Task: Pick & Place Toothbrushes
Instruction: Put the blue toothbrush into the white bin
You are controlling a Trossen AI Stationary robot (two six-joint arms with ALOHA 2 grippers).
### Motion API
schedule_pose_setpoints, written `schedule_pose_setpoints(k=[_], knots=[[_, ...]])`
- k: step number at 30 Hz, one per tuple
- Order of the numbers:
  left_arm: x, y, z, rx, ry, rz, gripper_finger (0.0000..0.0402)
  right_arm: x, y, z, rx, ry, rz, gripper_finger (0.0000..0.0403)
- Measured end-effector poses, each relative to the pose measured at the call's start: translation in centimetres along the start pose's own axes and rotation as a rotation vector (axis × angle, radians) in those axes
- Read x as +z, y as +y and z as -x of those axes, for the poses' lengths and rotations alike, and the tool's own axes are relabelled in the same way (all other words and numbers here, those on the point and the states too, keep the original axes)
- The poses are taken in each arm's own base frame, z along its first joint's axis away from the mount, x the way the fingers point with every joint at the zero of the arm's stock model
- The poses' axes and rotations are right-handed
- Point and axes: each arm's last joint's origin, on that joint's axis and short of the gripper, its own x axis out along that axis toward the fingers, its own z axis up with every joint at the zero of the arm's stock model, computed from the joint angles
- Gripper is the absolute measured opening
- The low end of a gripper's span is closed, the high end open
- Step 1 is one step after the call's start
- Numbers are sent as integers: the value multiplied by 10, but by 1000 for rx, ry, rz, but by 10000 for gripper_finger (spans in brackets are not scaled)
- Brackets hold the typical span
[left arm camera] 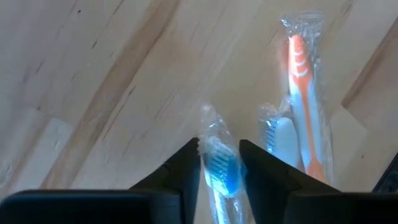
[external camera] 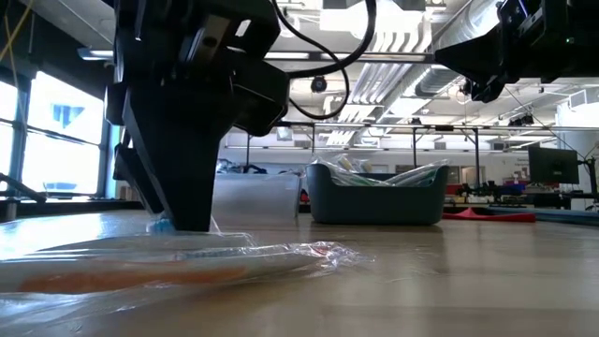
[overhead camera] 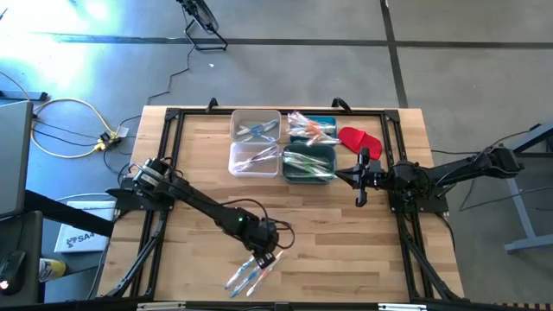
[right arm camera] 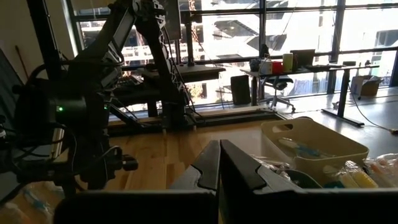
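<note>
- Near the front edge of the pale wooden table (overhead camera: 346, 250), a few clear-wrapped toothbrushes (overhead camera: 252, 275) lie side by side, just under the left arm's tool (overhead camera: 263, 259)
- From the left wrist, a blue-headed toothbrush in its clear wrapper (left arm camera: 221, 174) sits between the two dark fingers (left arm camera: 186, 168) of the left tool, which stand on either side of it, close to its wrap; whether they already press on it cannot be told
- Just beside it lie a white-headed toothbrush (left arm camera: 281, 138) and an orange-handled toothbrush (left arm camera: 303, 93), both wrapped, flat on the wood
- At the low camera, the left tool reaches down onto the crinkled clear wrappers (external camera: 187, 257) on the table
- Toward the back of the table, four small bins stand in a block: two clear plastic bins (overhead camera: 255, 142) and two dark teal bins (overhead camera: 309, 164), each holding more wrapped toothbrushes
- A red cloth-like piece (overhead camera: 359, 138) lies just beside the teal bins, toward the right arm
- Over the table's right side, the right arm's tool (overhead camera: 361, 177) waits above the wood near the red piece, its fingers pressed together with nothing between them
</note>
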Motion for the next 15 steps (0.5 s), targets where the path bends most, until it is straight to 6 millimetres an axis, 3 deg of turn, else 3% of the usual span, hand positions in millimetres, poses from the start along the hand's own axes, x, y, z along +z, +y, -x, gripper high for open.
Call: schedule_pose_setpoints(k=[9,15], knots=[[-1,2,0,18,8,-18,37,0,0,0,0,0,0,4],[2,6,0,31,28,-47,19,0,0,0,0,0,0,4]])
